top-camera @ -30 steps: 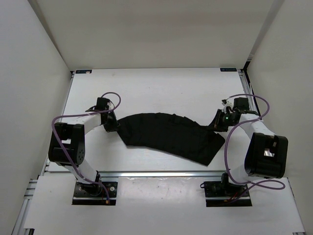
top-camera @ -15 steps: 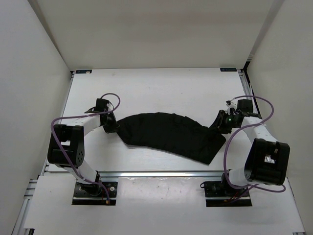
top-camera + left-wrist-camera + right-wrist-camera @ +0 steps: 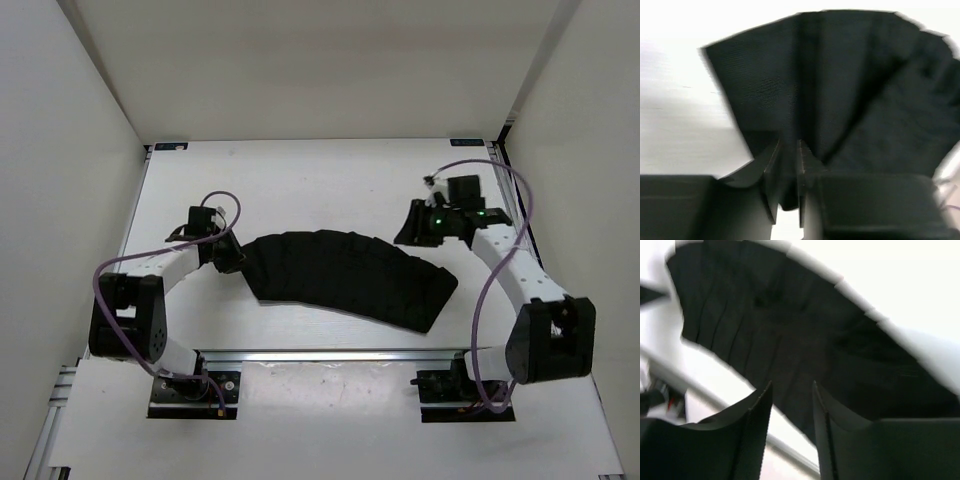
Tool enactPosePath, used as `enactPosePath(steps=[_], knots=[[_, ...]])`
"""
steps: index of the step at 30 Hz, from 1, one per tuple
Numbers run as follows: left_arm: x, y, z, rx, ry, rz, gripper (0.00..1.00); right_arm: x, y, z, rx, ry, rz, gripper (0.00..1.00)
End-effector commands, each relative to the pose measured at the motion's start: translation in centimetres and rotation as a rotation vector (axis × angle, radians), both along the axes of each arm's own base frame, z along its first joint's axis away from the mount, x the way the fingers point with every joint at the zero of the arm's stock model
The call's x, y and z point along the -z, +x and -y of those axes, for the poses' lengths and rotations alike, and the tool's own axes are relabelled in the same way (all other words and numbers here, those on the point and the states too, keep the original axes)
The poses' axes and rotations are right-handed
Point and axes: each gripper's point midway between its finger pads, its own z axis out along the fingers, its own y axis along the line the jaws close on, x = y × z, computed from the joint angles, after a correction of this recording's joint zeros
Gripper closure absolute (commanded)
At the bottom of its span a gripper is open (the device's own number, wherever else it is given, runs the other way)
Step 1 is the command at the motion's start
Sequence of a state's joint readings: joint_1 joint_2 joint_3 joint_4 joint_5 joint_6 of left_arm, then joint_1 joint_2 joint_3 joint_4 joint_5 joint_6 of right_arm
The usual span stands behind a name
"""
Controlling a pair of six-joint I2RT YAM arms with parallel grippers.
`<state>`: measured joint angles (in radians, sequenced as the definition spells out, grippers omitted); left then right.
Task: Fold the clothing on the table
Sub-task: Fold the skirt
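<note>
Clothing (image 3: 350, 280) lies spread in a curved band mid-table (image 3: 300, 180). Left gripper (image 3: 228, 258) sits at its left end, jaws barely parted, grip unclear. Right gripper (image 3: 408, 228) hangs open, empty, near its right end

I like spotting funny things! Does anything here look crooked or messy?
Only the clothing. It lies on the table as a curved, slanting band, not square with the table's edges, and its pleats fan out. Nothing looks spilled or torn.
</note>
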<state>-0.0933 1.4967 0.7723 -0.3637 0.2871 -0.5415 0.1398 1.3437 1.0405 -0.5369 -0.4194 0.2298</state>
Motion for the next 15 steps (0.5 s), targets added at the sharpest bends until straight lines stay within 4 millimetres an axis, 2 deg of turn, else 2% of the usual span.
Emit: enactPosePath(steps=[1,3,4,7,10,13,15], knots=[[-3.6,0.8,2.0,0.003,-0.203,0.103,0.7,4.7,-3.8,-4.0,-0.087,0.085,-0.229,0.58],[-4.2,0.8,2.2,-0.009,-0.267,0.106,0.67,7.2,-5.2,-5.1,-0.11,0.096,-0.34,0.61],[-4.5,0.8,2.4,-0.003,-0.279,0.115,0.64,7.7,-5.4,-5.4,-0.115,0.102,-0.361,0.61],[-5.0,0.2,3.0,0.014,-0.278,0.111,0.64,10.3,-6.2,-5.2,-0.115,0.089,-0.446,0.61],[-5.1,-1.0,3.8,0.037,-0.272,0.097,0.64,11.5,-5.5,-5.2,-0.119,0.091,-0.474,0.6],[-4.0,-2.5,4.0,0.039,-0.275,0.06,0.65,12.6,-4.3,-5.8,-0.145,0.101,-0.49,0.61],[-3.4,-3.1,3.7,0.027,-0.275,0.05,0.65,12.6,-3.2,-6.9,-0.176,0.134,-0.48,0.62]])
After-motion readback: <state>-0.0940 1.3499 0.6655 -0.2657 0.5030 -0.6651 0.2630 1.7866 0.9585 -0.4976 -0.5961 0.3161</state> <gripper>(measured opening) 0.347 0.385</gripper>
